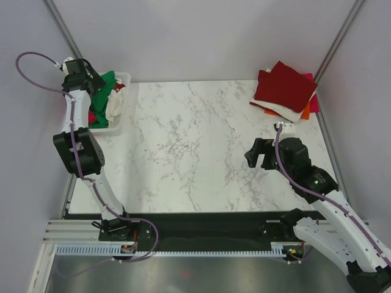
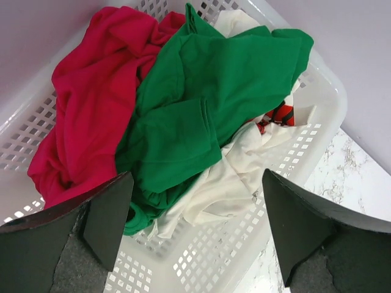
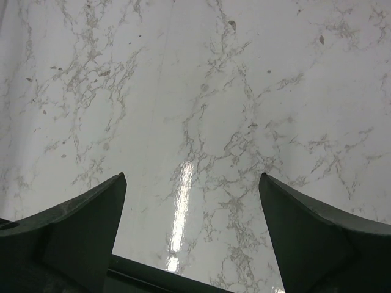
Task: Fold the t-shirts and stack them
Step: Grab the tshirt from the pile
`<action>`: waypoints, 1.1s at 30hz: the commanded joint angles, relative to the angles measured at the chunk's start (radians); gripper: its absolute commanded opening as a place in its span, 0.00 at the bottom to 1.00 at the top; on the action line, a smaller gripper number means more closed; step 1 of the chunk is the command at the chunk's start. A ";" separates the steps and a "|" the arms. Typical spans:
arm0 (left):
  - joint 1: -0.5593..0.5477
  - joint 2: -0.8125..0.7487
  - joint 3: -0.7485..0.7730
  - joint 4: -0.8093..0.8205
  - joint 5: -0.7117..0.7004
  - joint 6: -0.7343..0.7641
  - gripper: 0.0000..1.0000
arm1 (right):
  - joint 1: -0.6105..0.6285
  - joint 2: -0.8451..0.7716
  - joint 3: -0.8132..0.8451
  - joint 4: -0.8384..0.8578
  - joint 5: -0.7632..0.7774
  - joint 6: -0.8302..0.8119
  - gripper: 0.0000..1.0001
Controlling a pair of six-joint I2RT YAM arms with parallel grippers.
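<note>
In the left wrist view the basket [image 2: 308,143] is cut off at the left and bottom edges. Inside it, the white shirt [image 2: 226,183] is largely buried under the green shirt [image 2: 208,91], and a red scrap [image 2: 278,116] between them cannot be identified. From above, the basket's left half is hidden by the left gripper [image 1: 91,78]. Across the table from the basket, the shirts beneath the dark red shirt [image 1: 286,85] are covered (only coloured edges are seen).
</note>
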 commanded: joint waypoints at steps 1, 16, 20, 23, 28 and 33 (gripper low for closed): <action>0.005 0.028 0.072 0.025 -0.006 0.055 0.94 | 0.001 -0.009 0.030 -0.018 -0.020 0.000 0.98; 0.005 0.159 0.182 0.024 0.026 0.084 0.93 | 0.002 -0.015 0.007 0.006 -0.023 -0.008 0.98; 0.005 0.188 0.194 0.022 0.033 0.083 0.93 | 0.002 -0.014 0.004 0.011 -0.016 -0.006 0.98; 0.006 0.206 0.191 0.022 0.033 0.081 0.92 | 0.001 -0.006 0.004 0.011 -0.011 -0.006 0.98; 0.008 0.242 0.193 0.024 0.031 0.089 0.83 | 0.001 0.009 0.004 0.009 0.006 -0.005 0.98; 0.006 0.245 0.191 0.024 0.027 0.086 0.47 | 0.002 0.011 -0.001 0.014 0.023 -0.003 0.98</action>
